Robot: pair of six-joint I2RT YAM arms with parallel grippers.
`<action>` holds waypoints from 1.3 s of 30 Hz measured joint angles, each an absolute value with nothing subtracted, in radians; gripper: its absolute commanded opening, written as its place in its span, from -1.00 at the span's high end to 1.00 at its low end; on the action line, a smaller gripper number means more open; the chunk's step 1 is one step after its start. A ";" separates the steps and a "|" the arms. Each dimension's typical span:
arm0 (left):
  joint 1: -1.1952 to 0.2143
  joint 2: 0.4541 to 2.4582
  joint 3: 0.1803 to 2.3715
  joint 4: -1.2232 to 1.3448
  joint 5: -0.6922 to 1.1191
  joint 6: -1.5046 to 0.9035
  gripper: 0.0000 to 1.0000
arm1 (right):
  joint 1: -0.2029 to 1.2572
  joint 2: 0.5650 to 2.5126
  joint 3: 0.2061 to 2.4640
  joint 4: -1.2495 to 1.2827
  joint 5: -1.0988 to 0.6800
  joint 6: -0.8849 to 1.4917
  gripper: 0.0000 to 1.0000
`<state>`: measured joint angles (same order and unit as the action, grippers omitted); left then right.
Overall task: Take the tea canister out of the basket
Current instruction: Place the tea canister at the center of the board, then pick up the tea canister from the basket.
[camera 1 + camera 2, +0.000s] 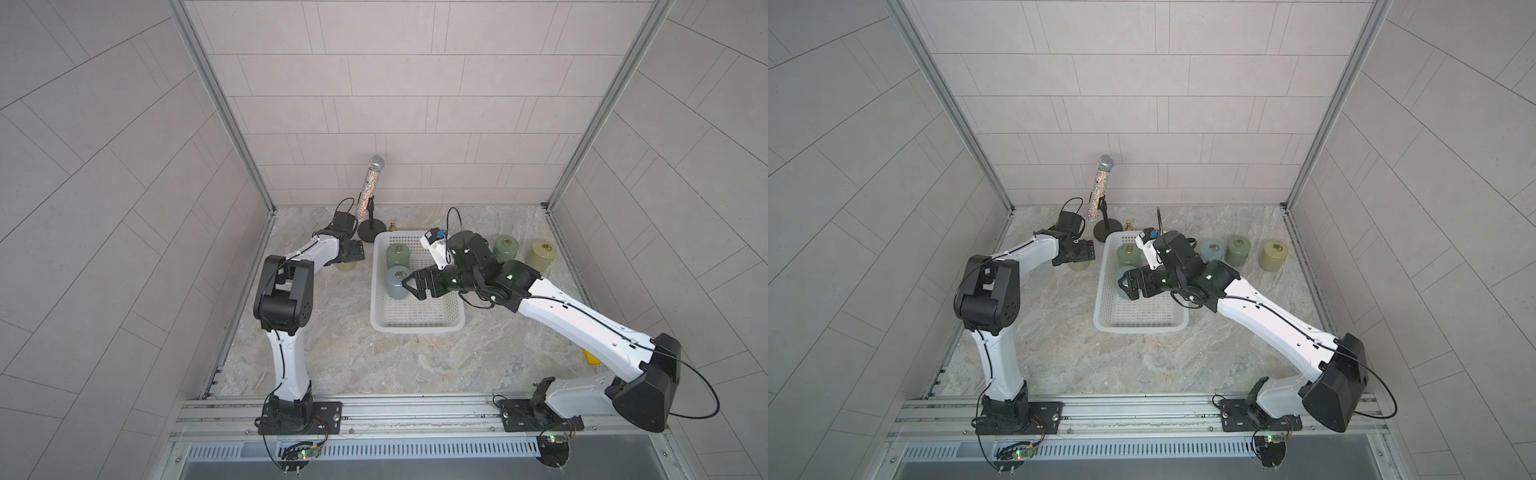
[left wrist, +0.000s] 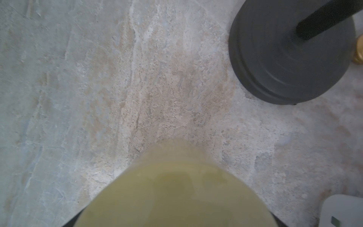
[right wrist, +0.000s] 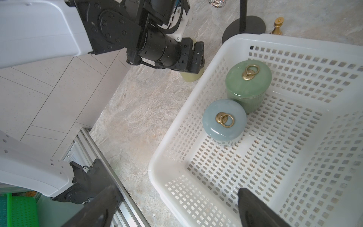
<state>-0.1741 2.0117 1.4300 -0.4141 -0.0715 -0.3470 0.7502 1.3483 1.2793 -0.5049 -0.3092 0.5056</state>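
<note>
this was a robot lab cell, not a home: a left arm (image 1: 286,291) and a right arm (image 1: 582,324) were bolted to an aluminium rail (image 1: 415,409) at the near edge, and tile-print panels (image 1: 415,104) in metal posts (image 1: 223,104) boxed a marble-look table (image 1: 374,365) on the left, right and far sides.

Basket (image 1: 417,328) interior: open floor from centre to 6 o'clock; green canister (image 1: 397,257) and blue canister (image 1: 392,286) occupy 10 o'clock side. Microphone stand (image 1: 371,235) obstructs 11 o'clock.
</note>
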 measured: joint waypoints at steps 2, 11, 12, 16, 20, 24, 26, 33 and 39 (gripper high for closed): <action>-0.174 2.006 1.420 -0.412 -0.072 -0.347 -0.94 | 0.753 1.348 1.279 -0.505 -0.310 0.506 -1.00; -0.174 1.916 1.385 -0.436 -0.076 -0.349 -1.00 | 0.757 1.344 1.275 -0.505 -0.308 0.506 -1.00; -0.175 1.895 1.383 -0.442 -0.077 -0.350 -1.00 | 0.757 1.340 1.272 -0.505 -0.307 0.506 -1.00; -0.175 1.794 1.367 -0.474 -0.080 -0.350 -1.00 | 0.759 1.311 1.250 -0.502 -0.300 0.506 -1.00; -0.178 1.680 1.342 -0.491 -0.069 -0.351 -1.00 | 0.759 1.272 1.221 -0.496 -0.272 0.505 -1.00; -0.205 1.547 1.288 -0.509 -0.054 -0.358 -1.00 | 0.759 1.229 1.190 -0.489 -0.245 0.506 -1.00; -0.241 1.486 1.259 -0.514 -0.047 -0.361 -1.00 | 0.759 1.208 1.174 -0.484 -0.235 0.506 -1.00; -0.450 1.333 1.150 -0.500 -0.018 -0.374 -0.97 | 0.759 1.135 1.105 -0.474 -0.203 0.514 -1.00; -0.652 1.334 1.062 -0.418 -0.034 -0.419 -0.97 | 0.759 1.091 1.074 -0.474 -0.189 0.525 -1.00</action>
